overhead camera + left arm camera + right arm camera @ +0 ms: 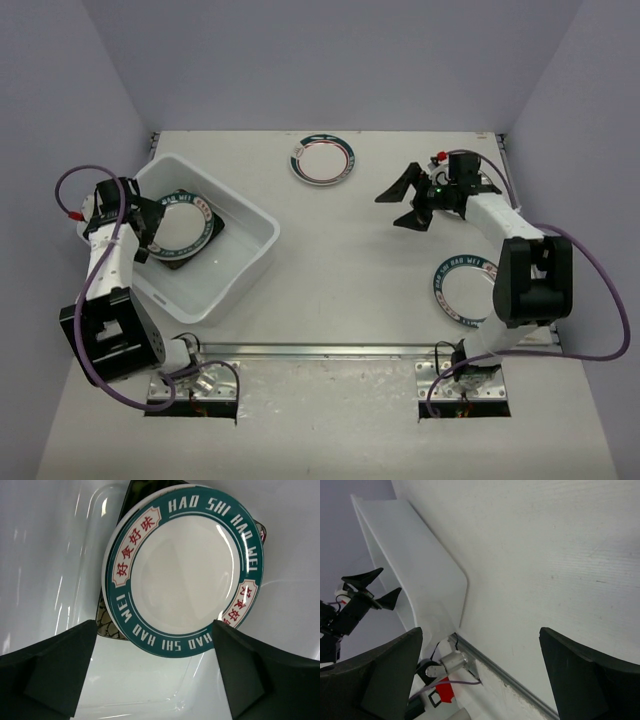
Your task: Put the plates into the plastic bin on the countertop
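The white plastic bin (262, 228) sits at the left of the countertop (340, 260). Inside it a round teal-rimmed plate (185, 575) lies on a square black plate (107, 624). My left gripper (155, 680) hangs open over the bin's left part, its fingers either side of the round plate's left rim and gripping nothing. Another round plate (323, 159) lies at the back middle. A third round plate (462, 290) lies at the right, partly under my right arm. My right gripper (405, 200) is open and empty above the countertop, right of centre.
A metal rail (330, 349) runs along the front edge between the two arm bases. Purple walls close in the left, back and right sides. In the right wrist view the bin's outer wall (415, 575) and the left gripper (370, 587) show across bare countertop.
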